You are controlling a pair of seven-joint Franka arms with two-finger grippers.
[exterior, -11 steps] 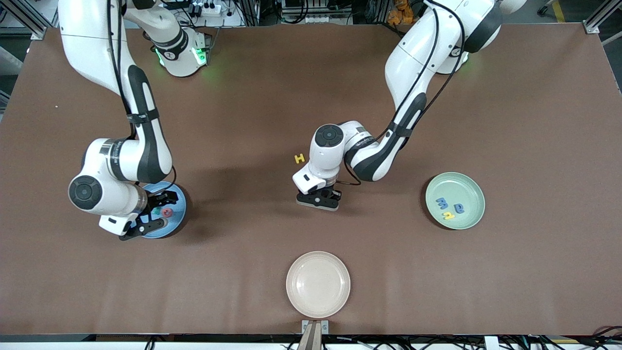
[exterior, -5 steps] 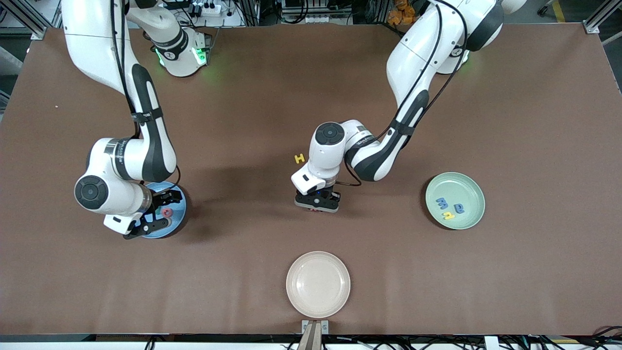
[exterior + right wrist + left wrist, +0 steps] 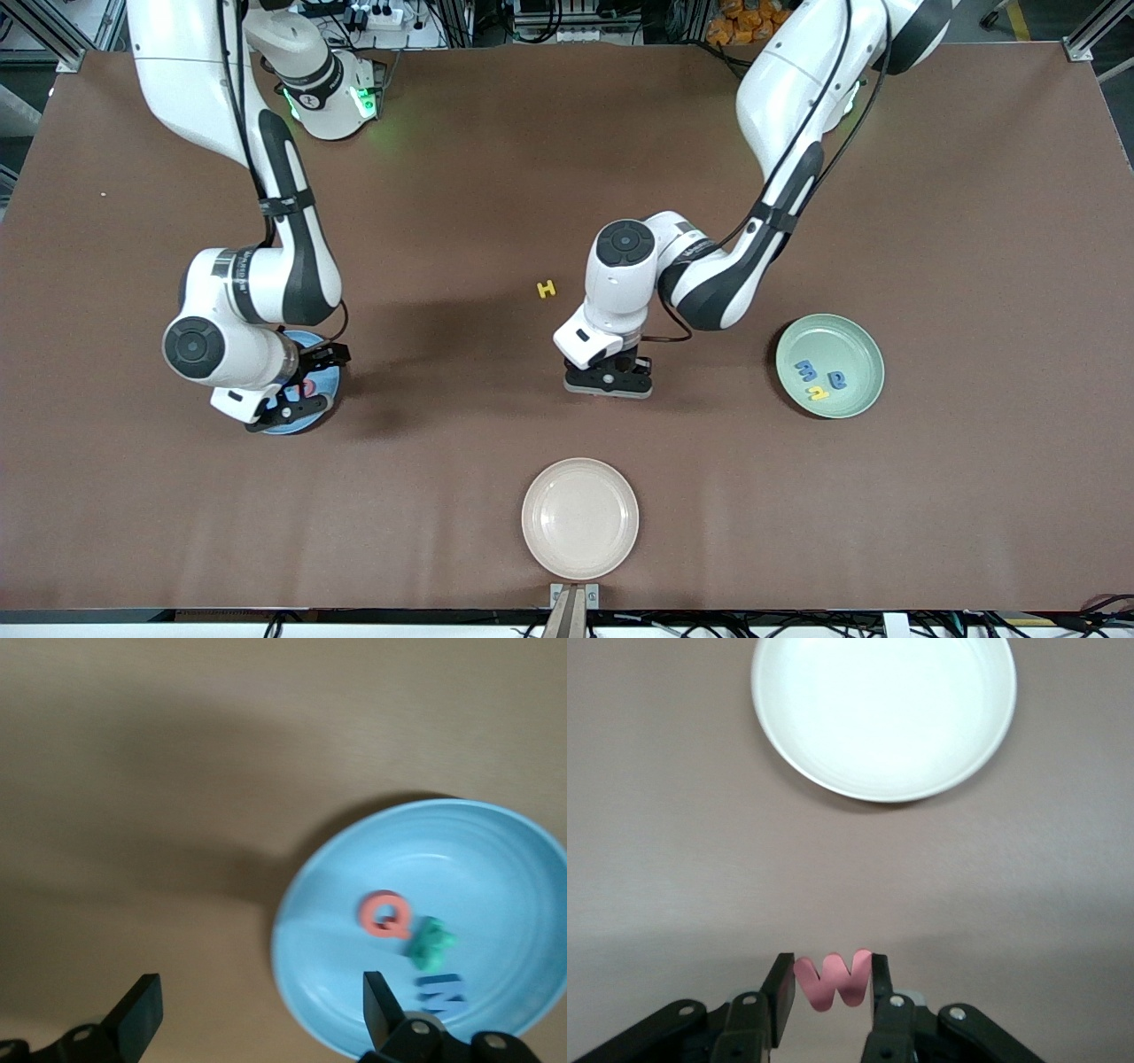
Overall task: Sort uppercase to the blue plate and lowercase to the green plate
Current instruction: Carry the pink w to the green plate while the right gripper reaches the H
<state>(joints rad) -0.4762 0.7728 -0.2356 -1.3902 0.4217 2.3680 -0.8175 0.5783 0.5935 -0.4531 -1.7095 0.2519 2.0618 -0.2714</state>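
Shifted my left gripper (image 3: pixel 609 383) toward the pale green plate (image 3: pixel 861 395) w/ small red foam w (image 3: pixel 834 978) pinched, above table; right gripper (image 3: pixel 257 1010) spread wide, now partly off light-blue plate (image 3: pixel 514 868).

I see a brown matte tabletop (image 3: pixel 496 159) spanning nearly the whole front view, with soft shadows across its middle. Aluminium frame rails (image 3: pixel 53 31) stand at its corners. A power strip (image 3: pixel 376 15) and tangled cables (image 3: pixel 567 18) sit past the robot-side edge.
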